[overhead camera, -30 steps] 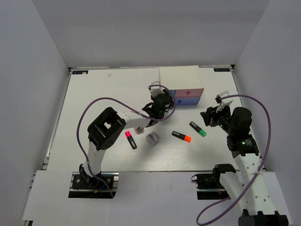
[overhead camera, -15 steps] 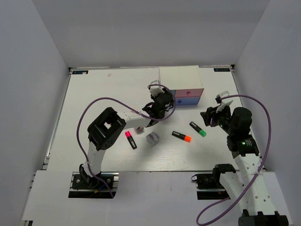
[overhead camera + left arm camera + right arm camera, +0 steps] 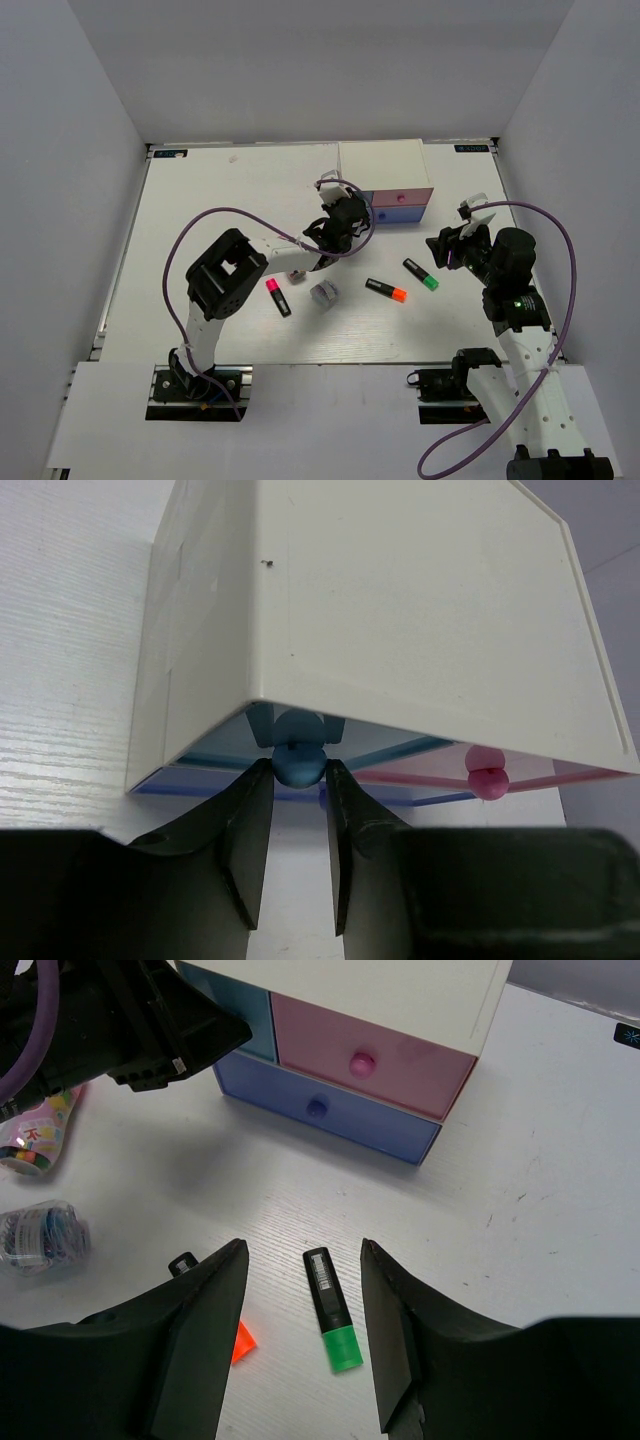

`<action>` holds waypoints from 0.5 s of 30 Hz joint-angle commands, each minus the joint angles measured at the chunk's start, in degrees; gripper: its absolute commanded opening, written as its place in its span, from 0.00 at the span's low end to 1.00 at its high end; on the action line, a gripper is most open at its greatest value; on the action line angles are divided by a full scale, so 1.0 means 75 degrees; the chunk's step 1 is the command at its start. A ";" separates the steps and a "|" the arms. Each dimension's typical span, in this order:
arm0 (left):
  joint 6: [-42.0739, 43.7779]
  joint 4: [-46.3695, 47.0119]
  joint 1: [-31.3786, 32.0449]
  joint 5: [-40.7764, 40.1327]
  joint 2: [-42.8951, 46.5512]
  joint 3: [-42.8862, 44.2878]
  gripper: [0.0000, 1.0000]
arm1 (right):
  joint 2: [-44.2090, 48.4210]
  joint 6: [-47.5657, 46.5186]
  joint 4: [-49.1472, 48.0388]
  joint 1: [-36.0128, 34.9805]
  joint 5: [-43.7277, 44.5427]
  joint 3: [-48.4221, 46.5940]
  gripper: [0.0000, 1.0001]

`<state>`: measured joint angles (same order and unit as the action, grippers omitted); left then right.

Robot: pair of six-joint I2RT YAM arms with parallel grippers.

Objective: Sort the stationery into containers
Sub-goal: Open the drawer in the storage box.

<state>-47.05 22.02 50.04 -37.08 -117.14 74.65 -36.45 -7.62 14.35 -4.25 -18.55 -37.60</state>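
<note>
Toward the far edge, we log the white organiser [image 3: 385,172]: blue drawer knob [image 3: 298,760] pinched between the left gripper [image 3: 299,772]'s narrow fingers, pull axis toward the near edge; right gripper [image 3: 302,1252] wide, farther off.

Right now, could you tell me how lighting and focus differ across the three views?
Top external: even light, soft shadows. Left wrist: the round blue drawer knob is sharp, the black tool fingers underexposed. Right wrist: the green-ended black marker is crisp.

You can read only a likely K on the printed cylinder [image 3: 40,1132] at nine o'clock. The label on the green marker [image 3: 330,1308] is illegible.
</note>
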 commanded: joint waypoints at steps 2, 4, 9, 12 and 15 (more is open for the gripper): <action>0.0062 0.0064 0.0031 -0.0212 0.0584 0.0100 0.36 | 0.0090 0.0090 -0.0401 -0.0019 -0.0024 0.0057 0.55; 0.0062 0.0064 0.0031 -0.0212 0.0584 0.0101 0.32 | 0.0078 0.0078 -0.0413 -0.0019 -0.0035 0.0057 0.55; 0.0062 0.0064 0.0031 -0.0212 0.0584 0.0101 0.26 | 0.0090 0.0090 -0.0413 -0.0008 -0.0035 0.0045 0.55; 0.0062 0.0064 0.0031 -0.0212 0.0514 0.0101 0.19 | 0.0067 0.0090 -0.0413 -0.0019 -0.0035 0.0057 0.55; 0.0062 0.0157 0.0113 -0.0142 0.0513 -0.0085 0.15 | 0.0102 0.0090 -0.0425 -0.0008 -0.0047 0.0069 0.55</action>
<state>-46.96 21.87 50.39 -37.10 -116.81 74.56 -36.42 -7.62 14.35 -4.25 -18.55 -37.58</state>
